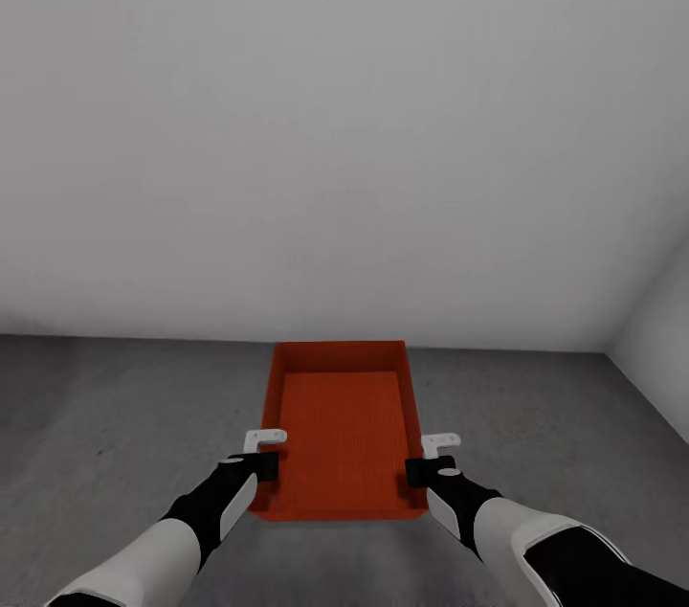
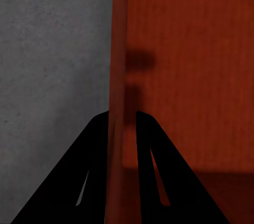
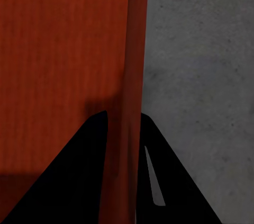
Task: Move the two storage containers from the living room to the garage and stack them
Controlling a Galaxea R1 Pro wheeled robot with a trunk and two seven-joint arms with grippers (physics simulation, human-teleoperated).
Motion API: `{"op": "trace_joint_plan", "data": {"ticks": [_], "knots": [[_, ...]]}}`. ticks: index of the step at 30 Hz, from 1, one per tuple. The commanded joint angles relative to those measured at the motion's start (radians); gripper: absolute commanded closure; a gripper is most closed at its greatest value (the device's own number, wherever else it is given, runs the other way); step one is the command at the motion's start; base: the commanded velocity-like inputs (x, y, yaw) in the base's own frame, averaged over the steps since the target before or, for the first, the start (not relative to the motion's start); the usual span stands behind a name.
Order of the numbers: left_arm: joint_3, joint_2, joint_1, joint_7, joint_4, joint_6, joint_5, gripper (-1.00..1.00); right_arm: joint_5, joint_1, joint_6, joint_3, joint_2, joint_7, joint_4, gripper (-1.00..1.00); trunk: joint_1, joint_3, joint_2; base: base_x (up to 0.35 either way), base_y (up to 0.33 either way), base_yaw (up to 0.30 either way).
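1. The left gripper [image 1: 265,463] is clamped on the left wall of the storage container [image 1: 342,430]. In the left wrist view, one dark finger [image 2: 98,150] sits outside the red wall and the other sits inside it.
2. The right gripper [image 1: 422,470] is clamped on the right wall the same way. In the right wrist view, the wall runs right between its two fingers [image 3: 90,155].
3. The red-orange bin sits between the two grippers, open side up. It looks level, low over the floor [image 1: 115,415] or maybe just on it; the pictures cannot settle that.
4. Just past the far end of the bin, the dark grey concrete meets a plain pale wall [image 1: 344,109]. This looks like the garage.
5. The step in hand seems to be setting this bin down. To do it well, both arms should go down together so the bin stays flat.
6. The grippers should let go only when the bin's bottom rests on the concrete.
7. The robot should leave room near the bin, since the other bin must go on top.
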Motion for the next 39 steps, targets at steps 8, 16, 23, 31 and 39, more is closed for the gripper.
{"op": "trace_joint_plan", "data": {"ticks": [8,16,23,31,39], "knots": [[0.013,-0.008,-0.001,0.014,-0.020,0.006,-0.003,1.00,-0.020,-0.001,-0.006,-0.005,0.000,-0.003,0.004,1.00,0.000,-0.014,-0.001,0.000,0.000,0.000],[0.013,-0.008,-0.001,0.014,-0.020,0.006,-0.003,1.00,-0.021,-0.001,-0.006,-0.005,0.000,-0.003,0.004,1.00,0.000,-0.026,-0.001,0.000,0.000,0.000],[0.013,-0.008,-0.001,0.014,-0.020,0.006,-0.003,1.00,-0.020,-0.001,-0.006,-0.005,0.000,-0.003,0.004,1.00,0.000,-0.037,-0.001,0.000,0.000,0.000],[0.013,-0.008,-0.001,0.014,-0.020,0.006,-0.003,1.00,-0.021,-0.001,-0.006,-0.005,0.000,-0.003,0.004,1.00,0.000,-0.050,-0.001,0.000,0.000,0.000],[0.013,-0.008,-0.001,0.014,-0.020,0.006,-0.003,1.00,-0.021,-0.001,-0.006,-0.005,0.000,-0.003,0.004,1.00,0.000,-0.063,-0.001,0.000,0.000,0.000]]}}
